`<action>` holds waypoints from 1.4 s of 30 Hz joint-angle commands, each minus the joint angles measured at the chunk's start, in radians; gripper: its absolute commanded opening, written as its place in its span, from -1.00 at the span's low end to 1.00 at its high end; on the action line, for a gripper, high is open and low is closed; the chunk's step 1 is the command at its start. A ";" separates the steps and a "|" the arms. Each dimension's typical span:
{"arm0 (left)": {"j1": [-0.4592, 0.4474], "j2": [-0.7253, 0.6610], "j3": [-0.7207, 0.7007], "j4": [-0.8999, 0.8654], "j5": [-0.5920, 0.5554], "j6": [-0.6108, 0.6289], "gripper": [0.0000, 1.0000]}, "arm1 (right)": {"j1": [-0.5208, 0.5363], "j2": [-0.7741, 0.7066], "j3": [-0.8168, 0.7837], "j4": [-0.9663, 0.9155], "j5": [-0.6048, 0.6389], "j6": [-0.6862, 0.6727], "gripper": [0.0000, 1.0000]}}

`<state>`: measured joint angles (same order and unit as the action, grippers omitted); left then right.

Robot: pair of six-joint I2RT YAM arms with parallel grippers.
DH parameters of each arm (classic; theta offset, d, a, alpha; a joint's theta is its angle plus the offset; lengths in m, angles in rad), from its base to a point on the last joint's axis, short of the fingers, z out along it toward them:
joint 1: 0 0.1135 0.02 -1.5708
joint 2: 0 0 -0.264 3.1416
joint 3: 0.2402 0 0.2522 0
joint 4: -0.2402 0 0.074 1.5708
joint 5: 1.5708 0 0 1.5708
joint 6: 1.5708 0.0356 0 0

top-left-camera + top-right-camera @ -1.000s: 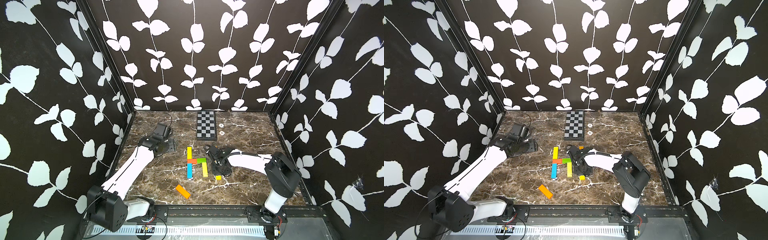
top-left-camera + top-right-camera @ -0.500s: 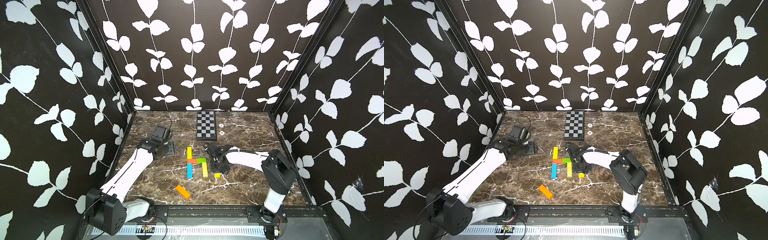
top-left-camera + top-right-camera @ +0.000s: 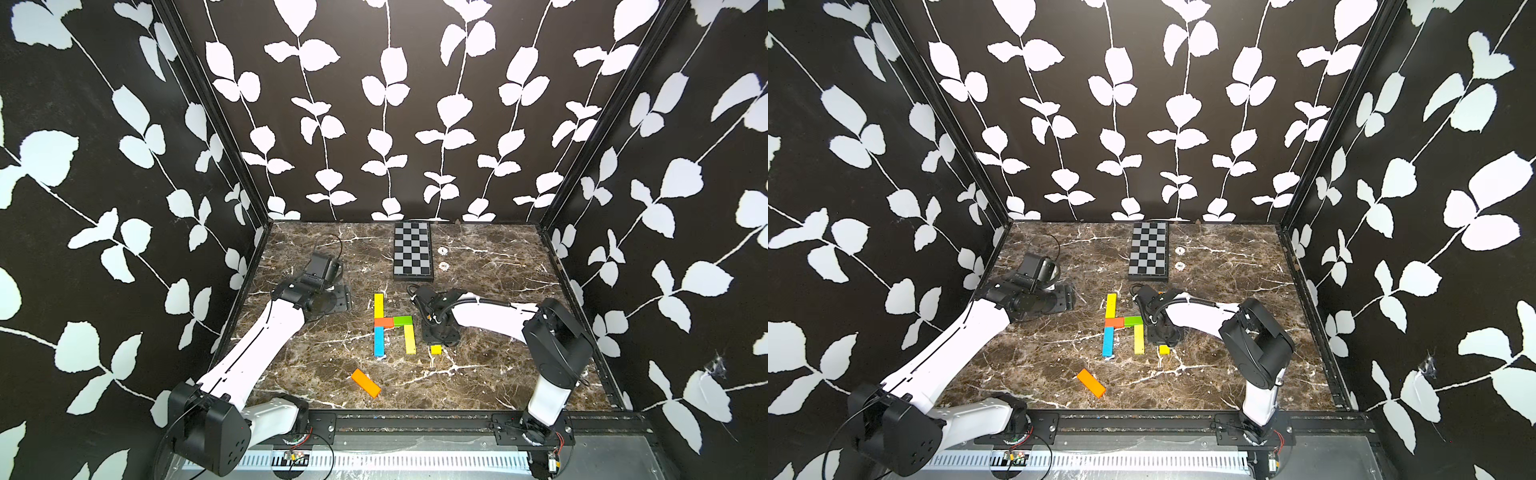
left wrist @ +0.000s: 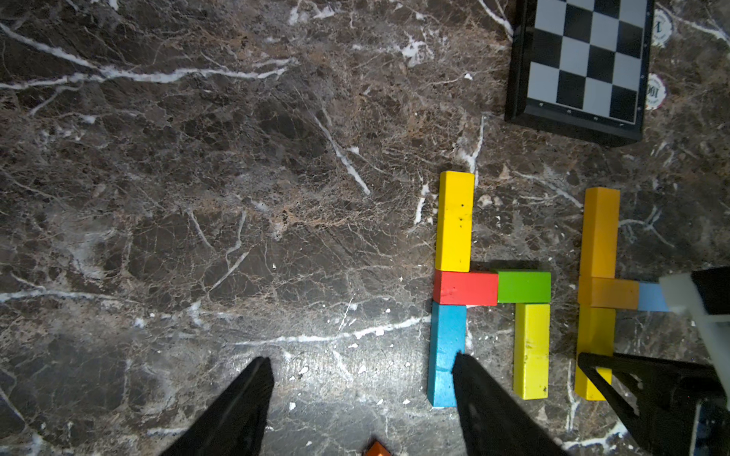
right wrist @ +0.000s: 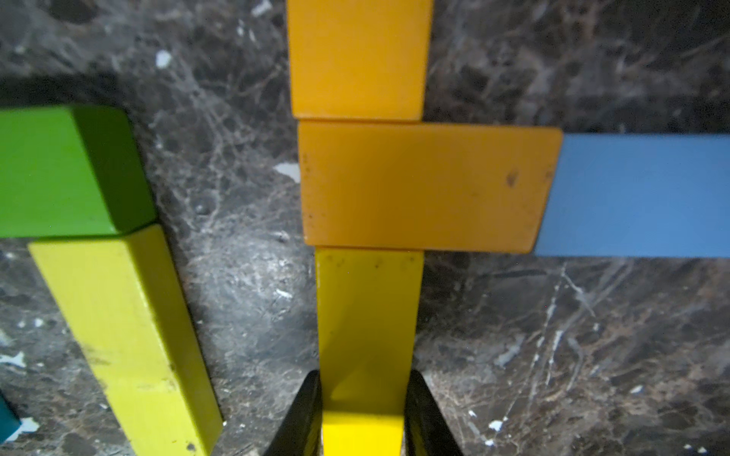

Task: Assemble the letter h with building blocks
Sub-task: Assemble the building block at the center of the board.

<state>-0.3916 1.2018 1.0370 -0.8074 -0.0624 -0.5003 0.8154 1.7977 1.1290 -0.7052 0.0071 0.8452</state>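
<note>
One letter h (image 3: 390,324) lies flat mid-table: a yellow bar, a red-orange bar and a blue bar (image 4: 446,347) form the stem, with a green crossbar and a yellow-green leg (image 5: 130,335). Beside it stand an orange bar (image 5: 357,59), an orange crossbar (image 5: 426,185) and a light blue bar (image 5: 640,197). Below the crossbar lies a yellow block (image 5: 369,316), its end touching it. My right gripper (image 5: 363,375) is shut on this block, one finger on each side. My left gripper (image 4: 361,359) hovers open over bare marble, left of the first h.
A loose orange block (image 3: 365,382) lies near the front edge. A black-and-grey checkered board (image 3: 412,249) sits at the back with two small round chips (image 3: 443,250) beside it. Patterned walls close in three sides of the marble table (image 3: 490,374).
My right gripper has carried the yellow block a little farther back, up against the orange crossbar. The left arm has barely shifted.
</note>
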 commanded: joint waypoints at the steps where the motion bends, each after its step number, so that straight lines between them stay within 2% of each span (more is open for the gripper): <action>1: -0.003 -0.028 -0.012 -0.026 0.009 0.006 0.49 | -0.009 0.026 0.026 -0.027 0.012 -0.001 -0.22; 3: -0.003 -0.033 -0.014 -0.026 0.007 0.006 0.49 | -0.009 0.021 0.023 -0.025 0.008 -0.003 -0.05; 5: -0.001 -0.039 -0.011 -0.030 0.007 0.006 0.49 | -0.009 0.014 0.017 -0.025 0.018 -0.001 -0.02; 10: -0.001 -0.043 -0.005 -0.037 0.006 0.009 0.49 | -0.008 0.027 0.028 -0.025 0.015 0.002 -0.21; 15: -0.003 -0.044 -0.006 -0.041 0.006 0.012 0.49 | -0.008 0.038 0.026 -0.014 0.008 0.006 -0.29; 27: -0.002 -0.045 -0.017 -0.038 0.005 0.015 0.49 | -0.009 0.055 0.029 0.013 -0.020 -0.002 -0.33; 32: -0.002 -0.046 -0.012 -0.042 0.004 0.017 0.50 | -0.006 0.058 0.024 0.023 -0.029 0.005 -0.23; 36: -0.003 -0.050 -0.012 -0.042 0.005 0.017 0.50 | -0.007 0.058 0.022 0.025 -0.027 0.009 -0.29; 42: -0.003 -0.051 -0.018 -0.041 0.007 0.017 0.50 | -0.006 0.063 0.023 0.022 -0.023 0.008 -0.28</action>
<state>-0.3916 1.1767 1.0367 -0.8211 -0.0605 -0.4961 0.8124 1.8286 1.1454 -0.7006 -0.0124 0.8383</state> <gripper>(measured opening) 0.748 0.360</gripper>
